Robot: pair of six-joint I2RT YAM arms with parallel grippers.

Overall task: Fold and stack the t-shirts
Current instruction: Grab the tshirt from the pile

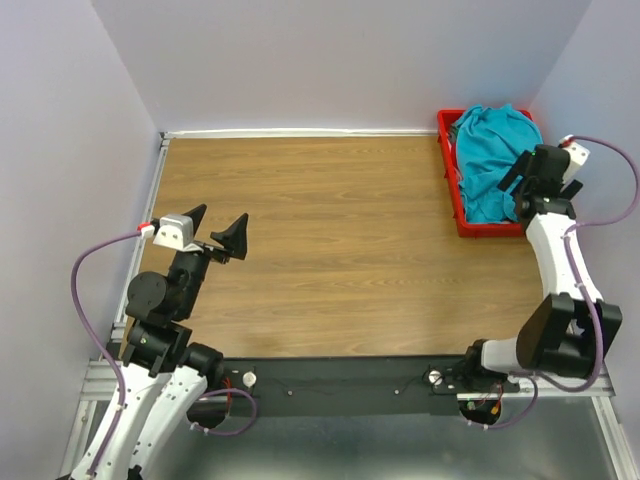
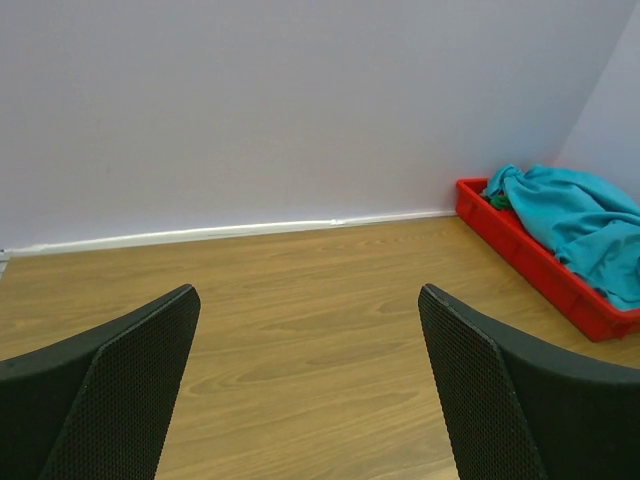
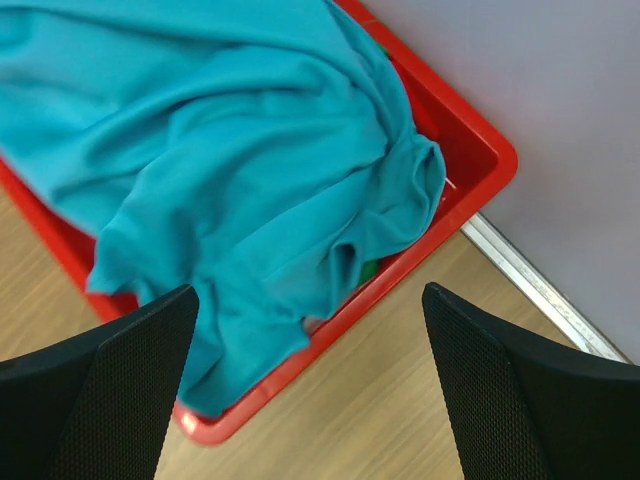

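T-shirts (image 1: 497,165) lie heaped in the red tray (image 1: 487,230) at the far right corner of the table (image 1: 330,250), none of them folded. We see a teal shirt (image 3: 230,150) uppermost, crumpled and draping over part of the tray's rim. A sliver of green cloth (image 3: 368,268) shows beneath it against the tray wall.

Right arm (image 1: 560,280): we find it reaching forward along the table's right edge, elbow bent near its base, forearm running toward the tray. The right gripper (image 3: 308,295) hangs above the heap, pointed down at it, its two fingers wide apart and closed on nothing. The wrist view shows the teal cloth and the tray corner between them.

Left arm (image 1: 165,320): we find it folded back close to its base at the near left of the table, wrist raised and aimed across the wood toward the far wall. The left gripper (image 1: 218,225) is likewise spread wide and holds nothing. Between its fingers the wrist view takes in the wood surface, the foot of the wall and, at far right, the tray with its teal load.

Surface and room: we note a wood-grain tabletop enclosed on the left, far and right sides by plain pale lilac walls (image 1: 330,60), with a white strip (image 1: 300,132) along the foot of the far wall. Both arm bases are bolted to a black bar (image 1: 340,385) on a metal frame at the near edge, and a purple cable (image 1: 85,290) loops from each wrist.
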